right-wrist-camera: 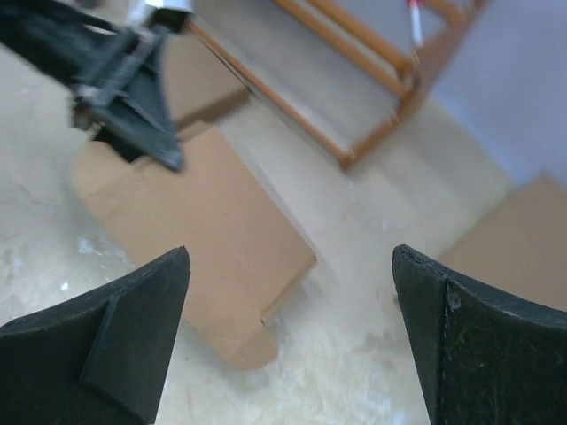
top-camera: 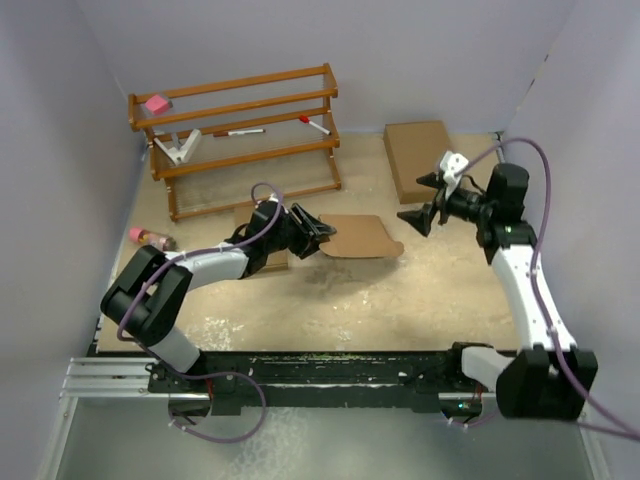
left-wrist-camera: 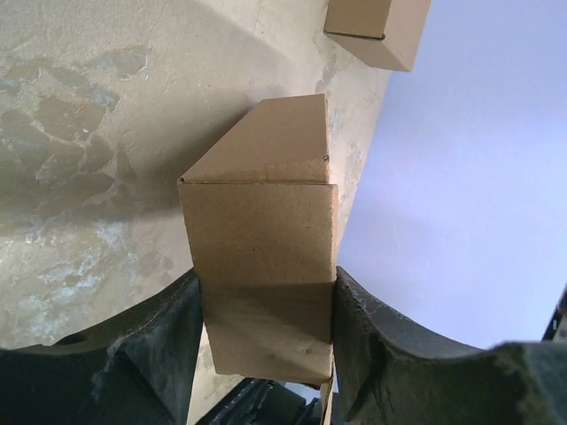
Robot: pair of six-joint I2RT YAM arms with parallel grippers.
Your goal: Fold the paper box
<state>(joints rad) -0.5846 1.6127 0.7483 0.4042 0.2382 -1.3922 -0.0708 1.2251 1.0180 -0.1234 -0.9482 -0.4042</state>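
The paper box (top-camera: pixel 362 237) is a plain brown cardboard piece lying low over the middle of the table, with a rounded tab at its right end. My left gripper (top-camera: pixel 322 237) is shut on its left end. In the left wrist view the cardboard (left-wrist-camera: pixel 266 221) sits pinched between both fingers of that gripper (left-wrist-camera: pixel 266 292), creased across its width. My right gripper (top-camera: pixel 415 200) is open and empty, hovering to the right of the box and apart from it. In the right wrist view this gripper (right-wrist-camera: pixel 290 257) looks down at the box (right-wrist-camera: pixel 195 230) and the left gripper (right-wrist-camera: pixel 124 88).
A larger flat brown box (top-camera: pixel 418 155) lies at the back right, also in the right wrist view (right-wrist-camera: pixel 523 239). Another brown box (top-camera: pixel 262 240) lies under my left arm. A wooden rack (top-camera: pixel 240 135) with pens stands at the back left. A pink object (top-camera: pixel 150 237) lies by the left wall.
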